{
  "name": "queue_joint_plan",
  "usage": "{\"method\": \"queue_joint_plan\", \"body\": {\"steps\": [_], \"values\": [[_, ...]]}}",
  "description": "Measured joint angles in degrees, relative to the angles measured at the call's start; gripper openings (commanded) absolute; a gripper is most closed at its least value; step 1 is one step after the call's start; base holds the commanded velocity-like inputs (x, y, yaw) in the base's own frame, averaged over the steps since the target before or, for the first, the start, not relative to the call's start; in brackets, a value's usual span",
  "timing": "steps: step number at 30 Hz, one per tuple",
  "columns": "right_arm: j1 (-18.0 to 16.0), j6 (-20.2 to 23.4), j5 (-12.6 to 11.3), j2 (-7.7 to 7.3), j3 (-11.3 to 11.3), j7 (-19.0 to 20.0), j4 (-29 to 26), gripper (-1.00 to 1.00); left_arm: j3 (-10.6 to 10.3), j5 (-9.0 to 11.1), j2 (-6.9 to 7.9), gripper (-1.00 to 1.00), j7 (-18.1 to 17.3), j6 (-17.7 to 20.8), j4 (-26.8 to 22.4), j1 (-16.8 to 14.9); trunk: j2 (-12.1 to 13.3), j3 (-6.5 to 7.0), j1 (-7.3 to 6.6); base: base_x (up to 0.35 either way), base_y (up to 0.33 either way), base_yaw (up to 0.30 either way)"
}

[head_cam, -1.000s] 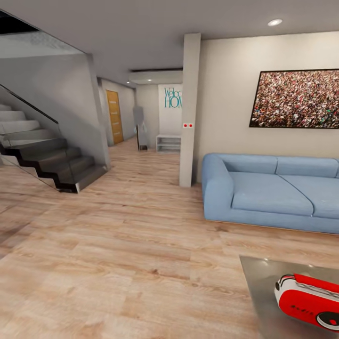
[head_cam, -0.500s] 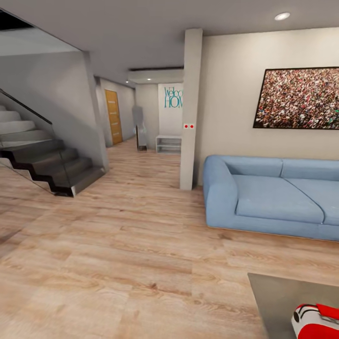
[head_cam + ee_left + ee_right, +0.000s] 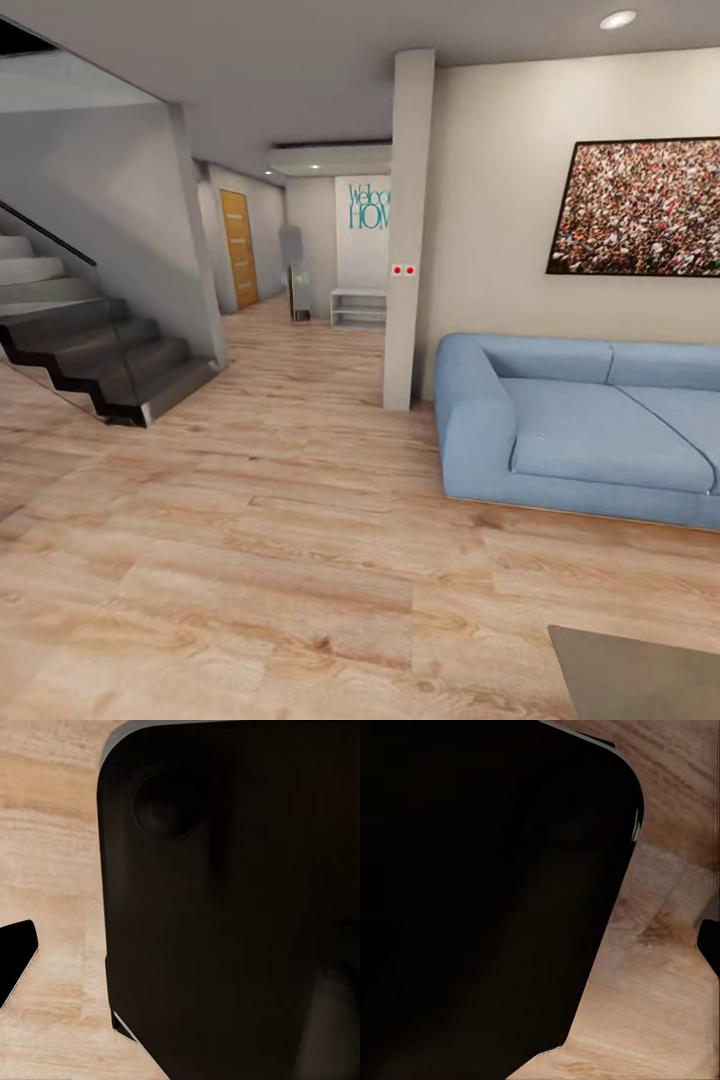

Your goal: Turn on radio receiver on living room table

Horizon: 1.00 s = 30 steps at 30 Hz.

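The radio receiver is out of view. Of the table, one grey glossy corner shows at the head view's bottom right, bare. The living room has a light wood plank floor and a blue sofa at the right. In the left wrist view a big dark rounded robot part hangs over the floor, with one dark fingertip at the picture's edge. The right wrist view has a similar dark bulk and a dark fingertip at the edge. Neither view shows how the jaws stand.
A dark staircase with a glass rail rises at the left. A white pillar stands beside the sofa's end. Behind it a hallway runs back to an orange door and a low white shelf. A large picture hangs over the sofa.
The camera has moved forward, and the view has spread outward. The red radio and most of the table have left the bottom right corner.
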Motion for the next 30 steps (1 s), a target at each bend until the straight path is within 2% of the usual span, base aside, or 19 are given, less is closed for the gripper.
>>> {"method": "queue_joint_plan", "body": {"steps": [30], "values": [[0.0,0.0,0.0,0.0,0.0,0.0,0.0,1.0,0.01,0.0,-0.06,1.0,0.0,-0.17,0.01,0.0,0.0,0.0,0.0,0.327,0.0,0.0]]}}
